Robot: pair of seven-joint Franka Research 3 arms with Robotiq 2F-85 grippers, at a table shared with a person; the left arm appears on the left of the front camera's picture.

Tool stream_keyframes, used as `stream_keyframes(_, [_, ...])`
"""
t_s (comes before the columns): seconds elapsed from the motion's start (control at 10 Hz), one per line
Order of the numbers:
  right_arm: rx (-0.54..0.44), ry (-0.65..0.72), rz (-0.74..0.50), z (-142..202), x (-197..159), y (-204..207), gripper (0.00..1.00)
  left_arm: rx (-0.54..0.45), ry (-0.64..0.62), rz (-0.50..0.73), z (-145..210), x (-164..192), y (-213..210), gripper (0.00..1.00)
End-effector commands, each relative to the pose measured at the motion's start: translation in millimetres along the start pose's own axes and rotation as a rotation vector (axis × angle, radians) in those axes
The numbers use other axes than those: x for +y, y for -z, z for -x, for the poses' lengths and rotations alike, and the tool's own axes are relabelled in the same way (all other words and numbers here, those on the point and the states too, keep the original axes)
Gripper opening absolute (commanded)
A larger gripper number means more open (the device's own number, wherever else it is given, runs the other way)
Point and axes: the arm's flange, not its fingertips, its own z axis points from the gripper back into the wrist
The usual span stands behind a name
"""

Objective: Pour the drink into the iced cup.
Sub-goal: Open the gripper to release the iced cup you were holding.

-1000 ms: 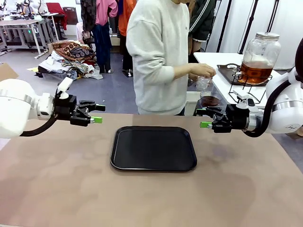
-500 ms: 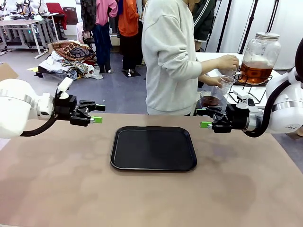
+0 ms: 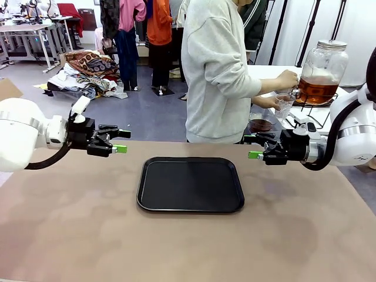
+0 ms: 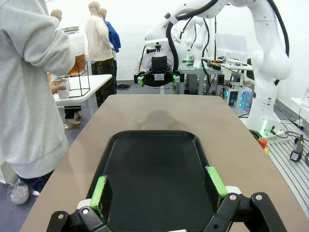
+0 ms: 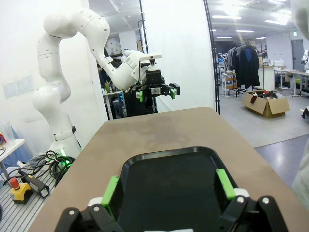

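The drink (image 3: pixel 316 90) is amber liquid in a large glass dispenser jar (image 3: pixel 322 61) with a metal lid, on a side table at the far right. A person in a grey sweatshirt holds the clear iced cup (image 3: pixel 284 105) at the jar's tap, with the other hand on the tap. The left wrist view shows the cup (image 4: pixel 62 88) in that hand too. My left gripper (image 3: pixel 122 141) hovers open and empty left of the black tray (image 3: pixel 141 197). Right of the tray, my right gripper (image 3: pixel 251 147) is open and empty. Both point inward over the table.
A small bowl (image 3: pixel 260 124) with dark contents stands just beyond the right gripper. The tray (image 4: pixel 149 133) lies bare between the open left gripper (image 4: pixel 157 188) and the far right gripper (image 4: pixel 157 79). In the right wrist view, the right gripper (image 5: pixel 167 187) faces the tray (image 5: pixel 169 151).
The person has stepped to the right and brought the cup up to the jar's tap. Neither arm has moved.
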Motion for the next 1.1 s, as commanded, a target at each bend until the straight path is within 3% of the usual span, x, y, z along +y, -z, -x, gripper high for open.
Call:
stream_keyframes(0.0, [0.001,-0.005,0.001,-1.8,-0.8,0.1,1.0,-0.005,0.001,-0.015,-2.1,1.0,2.9,1.0])
stream_keyframes(1.0, [0.001,-0.005,0.001,-1.8,-0.8,0.1,1.0,-0.005,0.001,-0.015,-2.1,1.0,2.9,1.0])
